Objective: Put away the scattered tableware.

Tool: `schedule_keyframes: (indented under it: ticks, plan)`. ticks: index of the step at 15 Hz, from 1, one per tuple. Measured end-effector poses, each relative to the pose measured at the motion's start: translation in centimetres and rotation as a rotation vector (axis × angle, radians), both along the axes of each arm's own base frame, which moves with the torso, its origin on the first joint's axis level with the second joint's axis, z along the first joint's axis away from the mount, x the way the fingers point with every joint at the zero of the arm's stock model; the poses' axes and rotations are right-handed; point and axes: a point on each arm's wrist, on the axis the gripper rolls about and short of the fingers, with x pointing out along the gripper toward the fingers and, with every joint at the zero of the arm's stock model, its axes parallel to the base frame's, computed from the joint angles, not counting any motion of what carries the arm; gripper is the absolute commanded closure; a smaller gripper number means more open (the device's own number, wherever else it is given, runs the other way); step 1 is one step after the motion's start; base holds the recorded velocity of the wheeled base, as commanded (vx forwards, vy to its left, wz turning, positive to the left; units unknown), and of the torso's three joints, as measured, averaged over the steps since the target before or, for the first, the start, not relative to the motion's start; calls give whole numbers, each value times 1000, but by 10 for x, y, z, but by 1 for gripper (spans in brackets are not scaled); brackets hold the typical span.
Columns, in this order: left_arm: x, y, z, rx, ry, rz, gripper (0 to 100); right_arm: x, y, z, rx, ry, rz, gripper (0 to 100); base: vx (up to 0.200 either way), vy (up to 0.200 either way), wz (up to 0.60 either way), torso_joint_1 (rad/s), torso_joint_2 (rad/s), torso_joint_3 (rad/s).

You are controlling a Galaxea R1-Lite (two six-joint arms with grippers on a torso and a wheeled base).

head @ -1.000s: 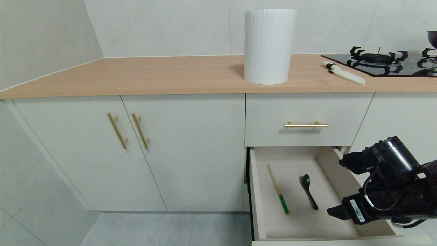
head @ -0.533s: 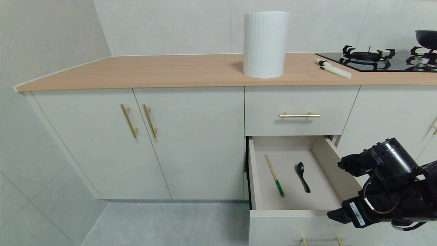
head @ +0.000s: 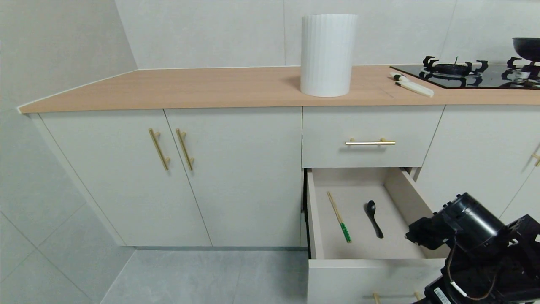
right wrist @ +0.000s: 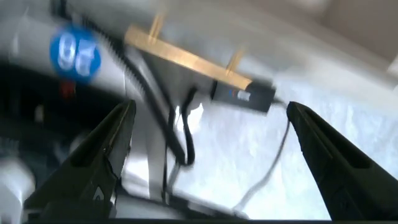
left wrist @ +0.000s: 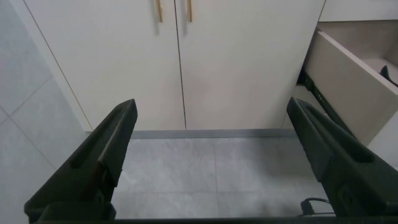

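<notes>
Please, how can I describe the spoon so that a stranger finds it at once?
Under the wooden counter, below the tall white ribbed container, one drawer stands open. Two things lie on its floor; the spoon is the short black one, right of the pale chopsticks with green ends.

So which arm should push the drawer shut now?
Probably the right. In the head view the right arm sits beside the open drawer front, and the right gripper, open, faces a gold handle close by. The left gripper, open too, faces the cabinet doors, with the drawer off to one side.
</notes>
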Motion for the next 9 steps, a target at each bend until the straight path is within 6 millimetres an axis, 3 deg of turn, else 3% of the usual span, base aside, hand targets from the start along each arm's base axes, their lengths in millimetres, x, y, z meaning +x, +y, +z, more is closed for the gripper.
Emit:
schedule_keyframes:
  ticks: [4,9]
  plan:
    - [0,0,0,0,0,1,0,3,10,-16,-39,65,31,0,0,0,0,0,0,0]
    - [0,0,0,0,0,0,0,28,23,-34,-34,96,-77,0,0,0,0,0,0,0]
